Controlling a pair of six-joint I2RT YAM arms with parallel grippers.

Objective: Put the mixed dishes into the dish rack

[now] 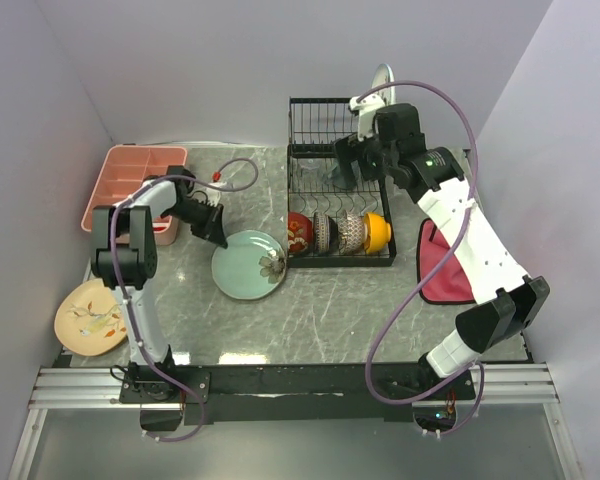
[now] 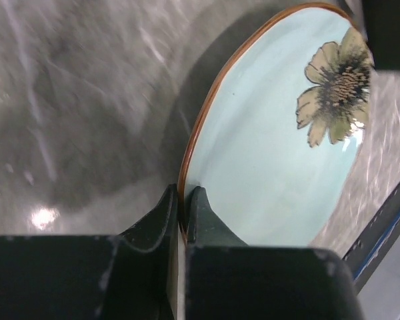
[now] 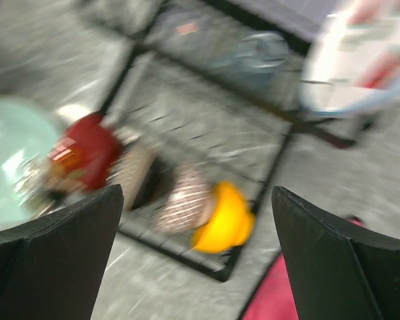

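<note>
Four bowls [image 1: 338, 233] stowed in dish rack's [image 1: 320, 122] lower tray; white watermelon-print plate [image 1: 382, 80] upright at its far right corner. Looks about half done. Left to load: mint floral plate [image 1: 248, 265], just left of rack, rim pinched tight by left claw [image 2: 182, 200]; tan plate [image 1: 88, 318] near-left. Right claw [image 3: 197, 190] gaping, empty, above rack. Grey marbled desk [image 1: 310, 320], plain pale walls.

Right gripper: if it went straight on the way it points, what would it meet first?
The right gripper, open, would most likely meet the patterned bowl, beside the orange bowl, in the dish rack's lower tray. The wrist view is blurred, so depth is uncertain.
</note>
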